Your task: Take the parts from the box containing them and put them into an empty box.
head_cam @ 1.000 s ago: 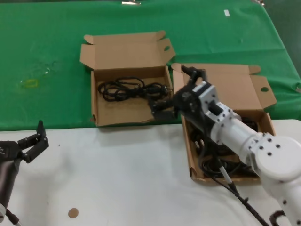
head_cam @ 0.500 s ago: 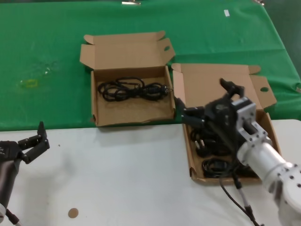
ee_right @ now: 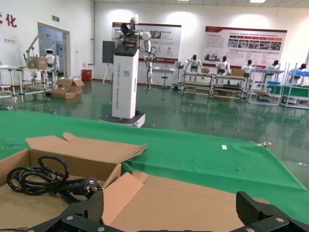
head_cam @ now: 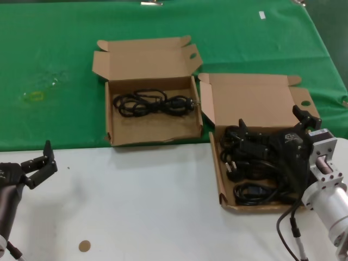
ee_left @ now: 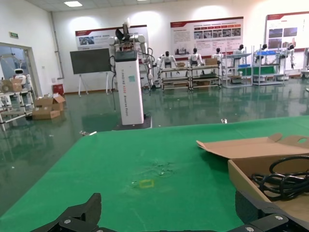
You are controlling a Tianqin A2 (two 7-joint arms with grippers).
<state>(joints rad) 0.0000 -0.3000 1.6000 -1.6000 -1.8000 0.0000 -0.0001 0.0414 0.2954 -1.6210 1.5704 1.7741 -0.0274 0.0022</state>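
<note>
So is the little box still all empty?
No, one black power cord already lies coiled inside the smaller box in the head view.

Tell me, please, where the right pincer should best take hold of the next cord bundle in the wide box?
Probably from above, across the bunched middle of the nearest cord bundle: its loops lie flat in the wide box, whose low walls block a sideways approach. The open right pincer hovers over the cords.
</note>
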